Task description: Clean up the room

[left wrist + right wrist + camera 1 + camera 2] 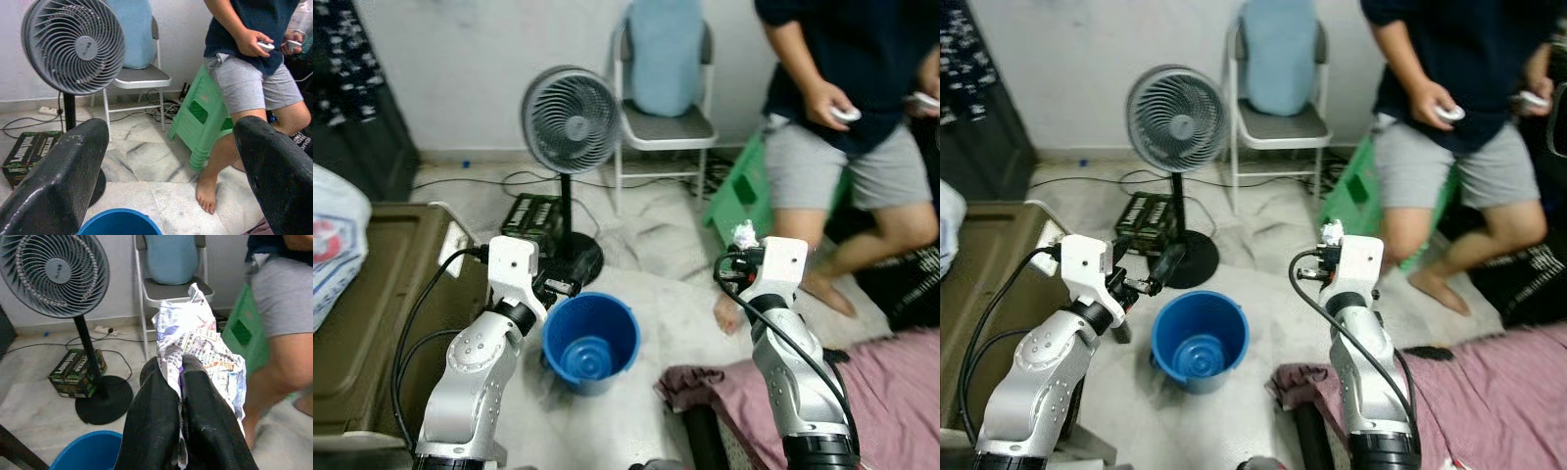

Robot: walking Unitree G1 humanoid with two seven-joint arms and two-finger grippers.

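A blue bucket [591,338] stands on the pale floor between my two arms, with only a smaller blue shape at its bottom. My right gripper [178,364] is shut on a crumpled wad of newspaper [195,333], held raised to the right of the bucket and apart from it; in the left eye view the newspaper [744,235] pokes out above the wrist. My left gripper [171,171] is open, its fingers [58,181] wide apart with nothing between them, held well above the height of the bucket.
A standing fan [570,122] and a dark box [533,217] sit behind the bucket. Further back are a folding chair [661,117] and a green stool [739,191]. A person [847,117] sits at right holding controllers. A brown cabinet [372,294] lies left, pink cloth [881,392] right.
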